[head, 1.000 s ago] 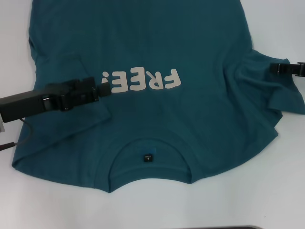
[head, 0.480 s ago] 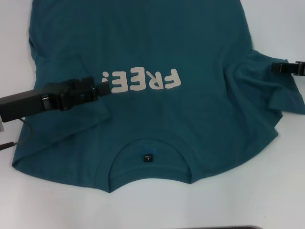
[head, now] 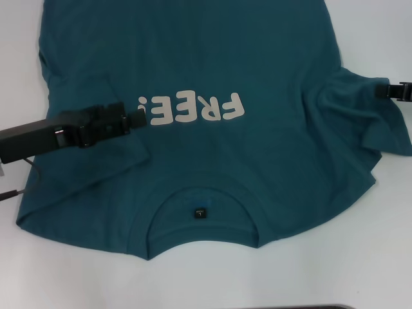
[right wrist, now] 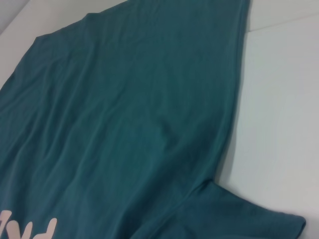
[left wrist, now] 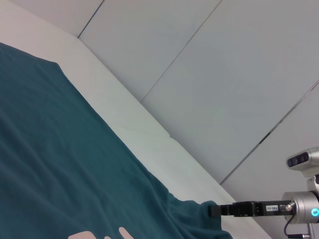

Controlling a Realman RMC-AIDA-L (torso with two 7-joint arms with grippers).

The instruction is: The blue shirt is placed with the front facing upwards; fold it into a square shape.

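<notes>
The blue shirt (head: 212, 58) lies spread front up on the white table (head: 360, 257). Its cream FREE! lettering (head: 193, 109) is mid-chest, and the collar with a small dark label (head: 199, 212) lies nearest me. The left sleeve (head: 96, 161) is folded inward over the body. My left gripper (head: 140, 118) hovers low above it, its tip at the exclamation mark. My right gripper (head: 393, 91) is at the picture's right edge, over the outer end of the rumpled right sleeve (head: 367, 109). The left wrist view shows the right gripper (left wrist: 214, 210) at the sleeve's tip. The shirt's plain lower body (right wrist: 124, 124) fills the right wrist view.
Bare white tabletop surrounds the shirt at the front, left and right (head: 380, 38). A dark cable (head: 13, 193) hangs under my left arm at the left edge. A thin dark strip (head: 322, 307) runs along the table's near edge.
My right gripper has nearly closed at the outer end of the sleeve, which stayed where it was. My left gripper has slid slightly left. The shirt has not shifted.
</notes>
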